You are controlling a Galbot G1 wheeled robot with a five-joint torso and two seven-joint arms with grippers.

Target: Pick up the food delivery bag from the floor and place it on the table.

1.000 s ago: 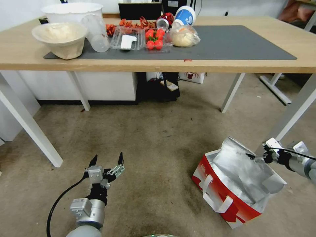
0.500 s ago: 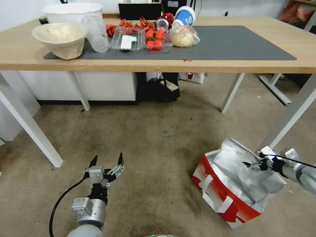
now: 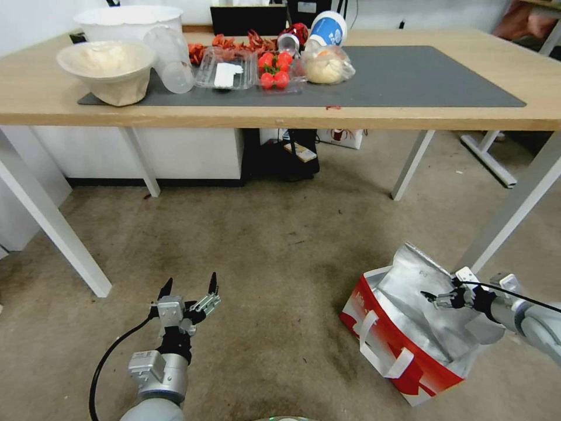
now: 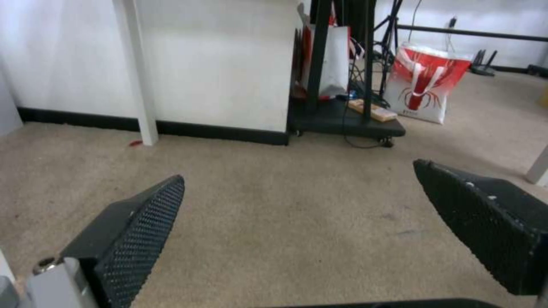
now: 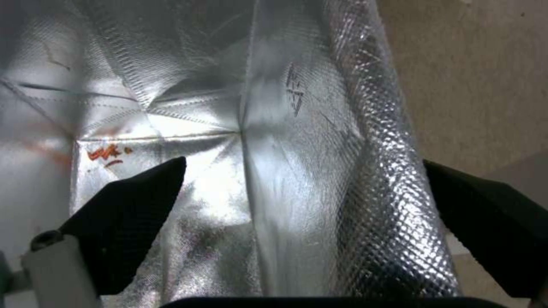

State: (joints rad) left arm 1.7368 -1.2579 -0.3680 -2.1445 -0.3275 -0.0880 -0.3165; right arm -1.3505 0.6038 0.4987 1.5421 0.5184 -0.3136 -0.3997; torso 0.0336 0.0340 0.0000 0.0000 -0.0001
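My right gripper (image 3: 435,298) is wide open astride the food delivery bag's (image 3: 409,327) foil wall at lower right — I should close only once it sits deep — while the left gripper (image 3: 188,286), open and empty, waits at lower left.

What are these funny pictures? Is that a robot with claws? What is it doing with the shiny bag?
Yes, a robot on wheels with two arms. The big picture comes from a camera on its head, looking down. The other two come from cameras on its wrists, so you see black claw fingers up close.

The right gripper is open, with one finger on each side of the foil wall of the food delivery bag, which stands on the floor. It has not squeezed shut. The left gripper hangs open above the carpet, holding nothing.

On the table sit a pale bowl, clear boxes with red fruit and a white cup lying tipped.
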